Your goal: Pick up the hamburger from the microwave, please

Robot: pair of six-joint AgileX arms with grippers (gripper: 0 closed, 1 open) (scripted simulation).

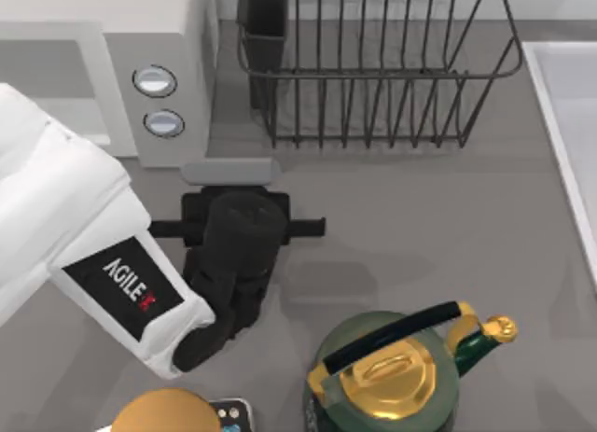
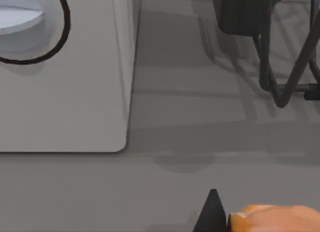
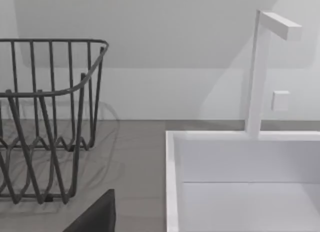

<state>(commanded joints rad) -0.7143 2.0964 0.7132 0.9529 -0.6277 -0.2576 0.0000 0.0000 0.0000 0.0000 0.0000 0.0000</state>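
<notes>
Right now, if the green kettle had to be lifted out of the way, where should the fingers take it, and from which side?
Take the kettle by its black handle, near mid-span, coming down from above. The bar arches over the gold lid and runs diagonally toward the spout, so the fingers should probably close across it.

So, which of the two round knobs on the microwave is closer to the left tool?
The lower knob in the top view. It sits nearer the microwave's front edge and the left tool than the upper knob behind it.
</notes>
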